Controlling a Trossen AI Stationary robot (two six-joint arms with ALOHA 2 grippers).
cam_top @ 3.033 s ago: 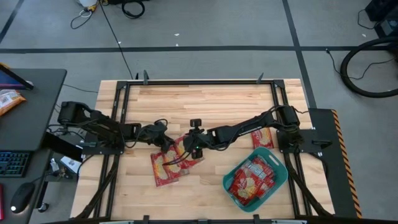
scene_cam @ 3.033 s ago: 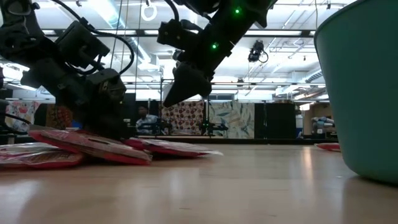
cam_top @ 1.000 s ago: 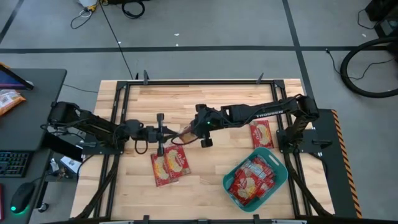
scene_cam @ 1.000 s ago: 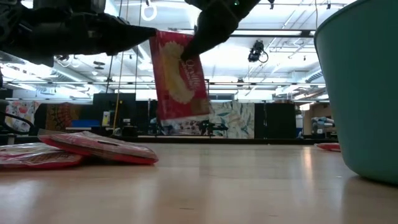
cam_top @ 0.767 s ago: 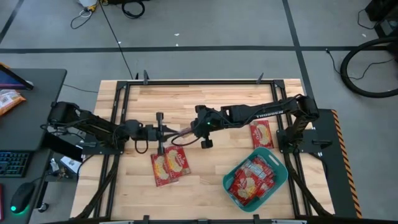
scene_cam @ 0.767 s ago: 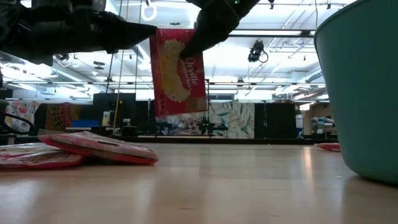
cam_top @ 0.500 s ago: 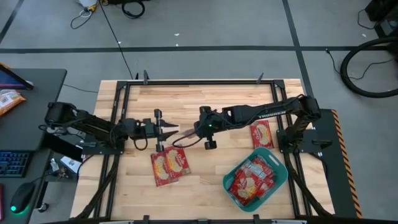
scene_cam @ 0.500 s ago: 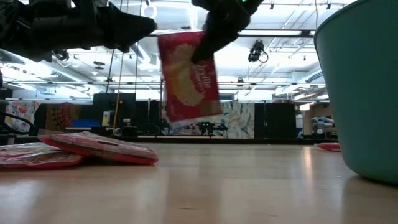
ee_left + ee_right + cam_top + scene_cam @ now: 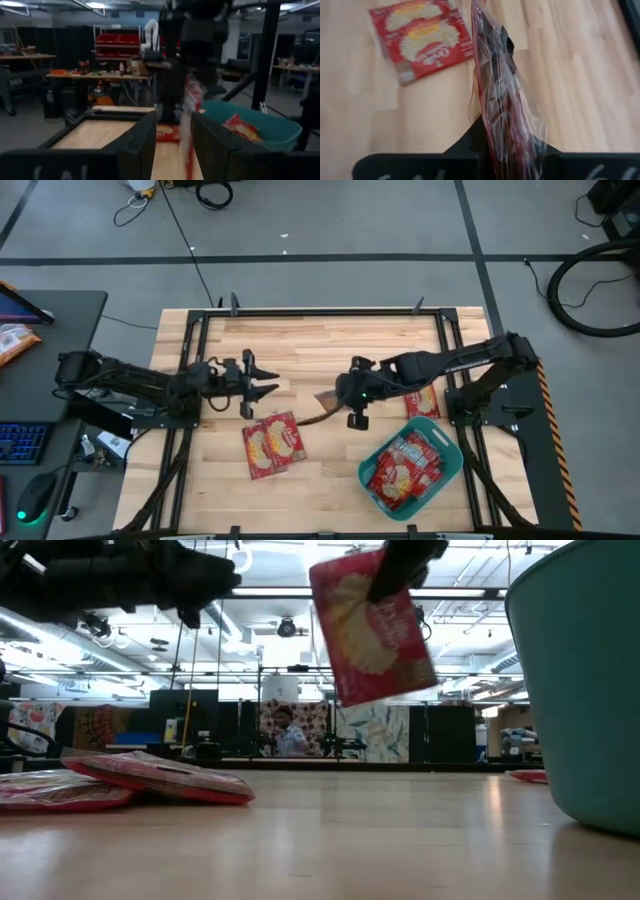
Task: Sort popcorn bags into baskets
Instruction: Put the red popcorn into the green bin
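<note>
One red popcorn bag (image 9: 372,628) hangs in the air under my right gripper (image 9: 338,399), which is shut on it; from above the bag (image 9: 312,414) shows edge-on, left of the teal basket (image 9: 441,439). The basket holds several red bags (image 9: 400,472). Two more bags (image 9: 272,444) lie flat side by side on the wood, also in the low view (image 9: 150,775). Another bag (image 9: 424,402) lies beyond the basket, partly under the right arm. My left gripper (image 9: 264,386) is open, raised left of the held bag, touching nothing; its fingers (image 9: 142,142) frame the right arm. My right gripper pinches the bag between its two fingers (image 9: 470,142) at its upper edge, near one corner (image 9: 392,582). The fingers come from above and the table's right. The bag (image 9: 495,95) is lifted clear, hanging tilted below the fingers, edge-on to the wrist camera.
The table's metal frame (image 9: 320,311) runs round the wood. Bare wood (image 9: 330,345) lies toward the far edge and between the flat bags and the basket. A desk with a keyboard (image 9: 22,442) stands off the table's left. A person (image 9: 290,740) shows far back in the room.
My right gripper has carried the hanging bag toward the table's right and the basket, the bag swinging and turning as it goes. My left gripper has risen well up from the table, away from the bag. The bags on the table have stayed put.
</note>
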